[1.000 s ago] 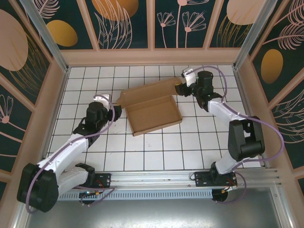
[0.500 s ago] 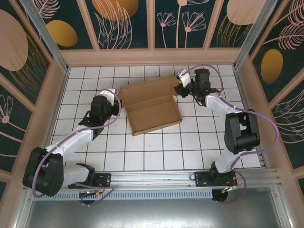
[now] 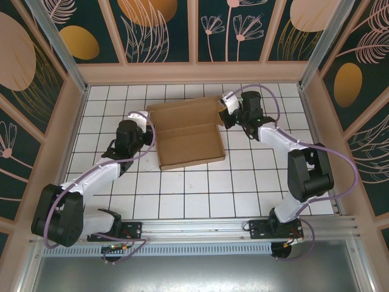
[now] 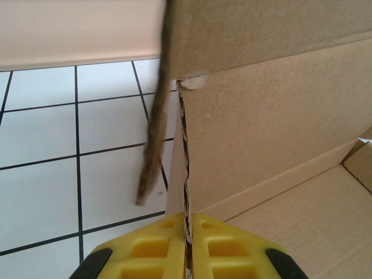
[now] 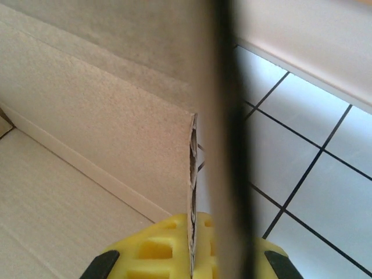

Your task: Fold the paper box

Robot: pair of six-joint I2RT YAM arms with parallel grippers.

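Observation:
The paper box [image 3: 189, 148] lies half folded on the white tiled floor, its shallow tray toward me and its lid panel [image 3: 182, 112] raised behind. My left gripper [image 3: 150, 132] is shut on the box's left side wall. In the left wrist view the yellow fingers [image 4: 145, 253] pinch the corrugated edge [image 4: 185, 145], and a loose flap [image 4: 152, 145] hangs blurred to its left. My right gripper [image 3: 222, 115] is shut on the right side wall. In the right wrist view its gripper [image 5: 192, 232] clamps the cardboard edge [image 5: 192, 151], with a dark blurred flap edge [image 5: 224, 116] just in front.
Wooden walls [image 3: 194, 73] close in the tiled floor at the back and both sides. An aluminium rail [image 3: 200, 228] with the arm bases runs along the near edge. The right arm's elbow [image 3: 309, 173] stands over the right tiles.
Both grippers have closed onto the box's side walls. The box has shifted left and toward the back wall, with both arms reaching further in.

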